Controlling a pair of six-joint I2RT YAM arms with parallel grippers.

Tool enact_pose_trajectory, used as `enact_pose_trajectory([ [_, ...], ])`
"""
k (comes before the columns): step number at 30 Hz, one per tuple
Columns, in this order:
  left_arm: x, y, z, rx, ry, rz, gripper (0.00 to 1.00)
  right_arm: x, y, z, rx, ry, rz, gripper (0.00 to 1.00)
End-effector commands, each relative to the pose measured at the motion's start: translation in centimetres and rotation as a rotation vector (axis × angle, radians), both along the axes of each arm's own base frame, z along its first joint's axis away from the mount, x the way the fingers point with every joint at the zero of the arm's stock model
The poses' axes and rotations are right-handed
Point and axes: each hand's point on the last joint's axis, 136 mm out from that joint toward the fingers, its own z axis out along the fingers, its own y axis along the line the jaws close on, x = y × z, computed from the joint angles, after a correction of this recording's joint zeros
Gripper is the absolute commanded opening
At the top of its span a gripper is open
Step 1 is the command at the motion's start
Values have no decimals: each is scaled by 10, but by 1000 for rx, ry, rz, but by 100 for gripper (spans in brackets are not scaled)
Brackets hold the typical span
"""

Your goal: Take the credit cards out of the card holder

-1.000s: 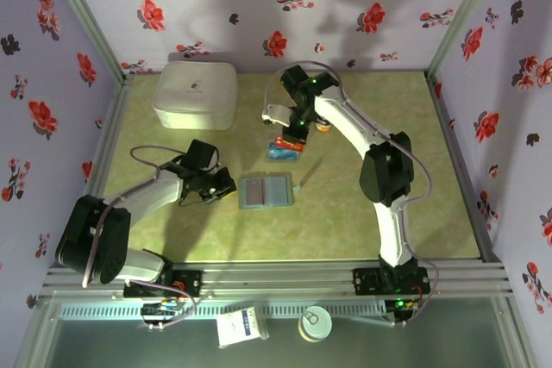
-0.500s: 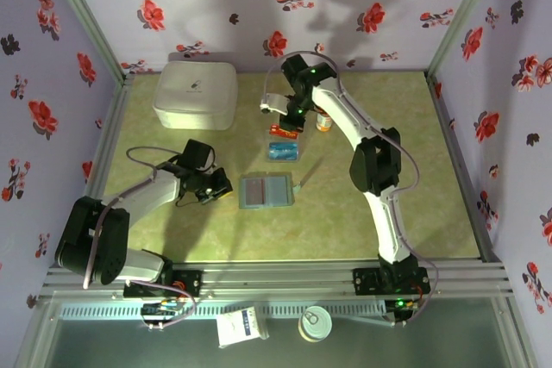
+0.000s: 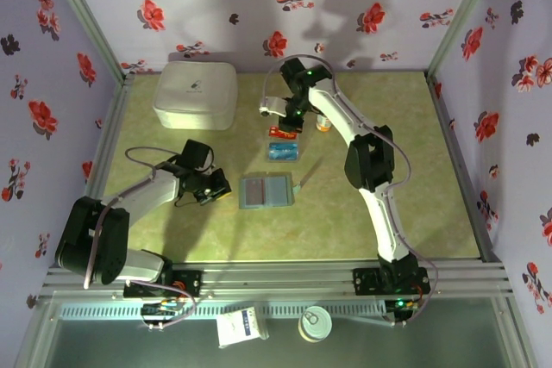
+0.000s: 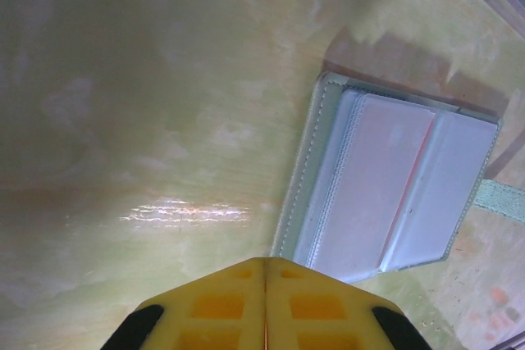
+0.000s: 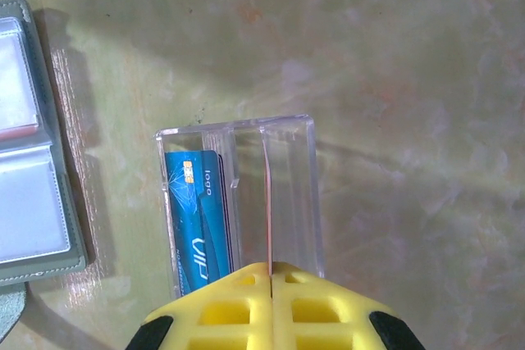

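Right end effector (image 5: 267, 272) has drawn toward the far edge of the desk (image 3: 405, 170), clamped on the red card (image 3: 280, 132) — which could snag the clear tray (image 5: 291, 194), toppling the blue card (image 5: 195, 219).

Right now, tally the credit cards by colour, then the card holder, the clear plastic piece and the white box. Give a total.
Red credit cards: 2
Blue credit card: 1
Grey-blue card holder: 1
Clear plastic stand: 1
White box: 1
Total: 6
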Motion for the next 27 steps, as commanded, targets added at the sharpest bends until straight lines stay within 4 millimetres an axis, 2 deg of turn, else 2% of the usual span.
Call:
enact_pose_trajectory([
  [1,-6,7,-10,31,30,-8,7,-2,3,0,26,25,33,0],
  [18,-6,7,-13,31,41,-9,7,-18,-4,-25,-39,127,37,0],
  [23,-6,7,-12,31,38,-12,7,-7,-5,-17,-42,70,8,18],
  [27,-5,7,-13,30,39,-12,7,8,-3,-1,-25,-12,-30,20],
])
